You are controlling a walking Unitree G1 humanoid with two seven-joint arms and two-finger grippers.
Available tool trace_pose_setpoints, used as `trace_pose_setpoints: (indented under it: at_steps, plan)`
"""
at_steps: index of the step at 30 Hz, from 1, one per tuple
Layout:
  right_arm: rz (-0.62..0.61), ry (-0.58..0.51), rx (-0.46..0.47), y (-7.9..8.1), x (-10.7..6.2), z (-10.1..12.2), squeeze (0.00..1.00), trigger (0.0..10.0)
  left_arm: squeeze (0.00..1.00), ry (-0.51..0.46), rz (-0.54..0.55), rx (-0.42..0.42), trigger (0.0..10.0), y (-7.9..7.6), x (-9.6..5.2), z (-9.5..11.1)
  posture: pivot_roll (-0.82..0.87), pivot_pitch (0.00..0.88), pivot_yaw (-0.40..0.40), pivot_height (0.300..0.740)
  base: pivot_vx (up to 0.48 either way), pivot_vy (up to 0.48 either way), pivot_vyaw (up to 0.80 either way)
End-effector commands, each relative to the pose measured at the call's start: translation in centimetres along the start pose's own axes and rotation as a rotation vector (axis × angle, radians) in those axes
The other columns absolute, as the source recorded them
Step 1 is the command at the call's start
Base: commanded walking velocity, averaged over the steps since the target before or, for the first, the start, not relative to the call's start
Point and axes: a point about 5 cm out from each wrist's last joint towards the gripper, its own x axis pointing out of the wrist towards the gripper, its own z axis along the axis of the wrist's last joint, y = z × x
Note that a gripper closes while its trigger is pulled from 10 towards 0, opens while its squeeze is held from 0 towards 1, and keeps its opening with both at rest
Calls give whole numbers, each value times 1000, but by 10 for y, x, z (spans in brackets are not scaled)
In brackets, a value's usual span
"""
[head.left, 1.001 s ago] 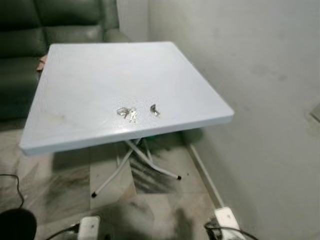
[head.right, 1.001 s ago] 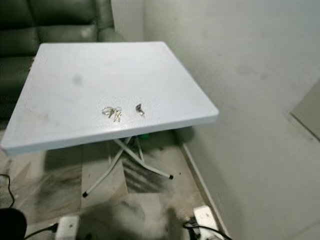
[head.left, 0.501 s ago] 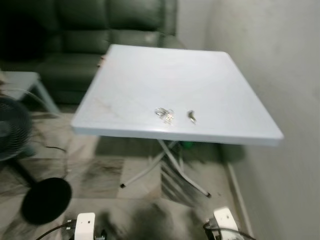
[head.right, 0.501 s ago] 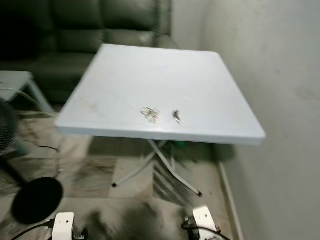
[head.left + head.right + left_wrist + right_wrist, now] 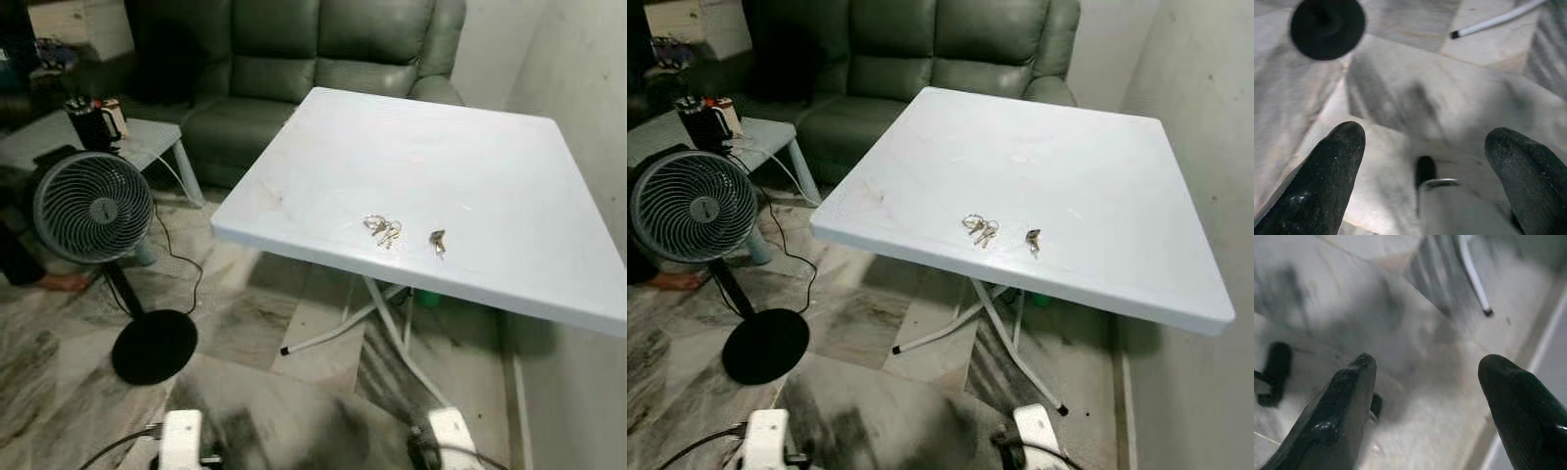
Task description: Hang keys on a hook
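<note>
Standing fan point(image 5: 93, 208) at far left on marble floor, dark sofa point(image 5: 323, 49) behind. White folding table point(image 5: 470, 127) at centre-right; key bunch point(image 5: 383, 230) lies near its front edge, a smaller single key point(image 5: 437, 242) just beside it. No hook is made out. Left gripper point(image 5: 1425, 161) and right gripper point(image 5: 1425, 382) hang low over the floor, fingers spread, nothing held. Judged: the table should be squarely faced and closed on before any reach is begun; the ring is best pinched from above.

Rounded matte-black fingers point(image 5: 1327, 166), glossy black fingers point(image 5: 1342, 401), white wrist housings point(image 5: 179, 436)
</note>
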Motion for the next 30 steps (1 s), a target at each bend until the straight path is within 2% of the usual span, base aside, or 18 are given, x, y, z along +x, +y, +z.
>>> trace_pose_setpoints:
  at_steps: [1, 6, 13, 22, 30]
  plan:
    - [5, -26, 14, 3, 3, 9, 0, 10000, 0, -25, 21, 18, 10000, 8, 1, 6, 1, 0, -46, 740, 0, 0, 0]
    - [4, -37, 19, 3, 3, 10, 0, 10000, 0, -57, 20, 10, 10000, 8, 2, 12, -3, 7, -44, 740, 0, 0, 0]
    - [5, -111, 54, 1, 5, 25, 0, 10000, 0, -151, -6, 12, 10000, 6, 2, 23, -9, 30, -36, 740, 0, 0, 0]
    - [-2, -60, 39, 1, 2, 11, 0, 10000, 0, -68, 19, 30, 10000, 12, -4, -1, -5, 38, -34, 740, 0, 0, 0]
    - [-1, -72, 40, 1, 2, 12, 0, 10000, 0, -88, 12, 30, 10000, 10, -4, 1, -6, 39, -33, 740, 0, 0, 0]
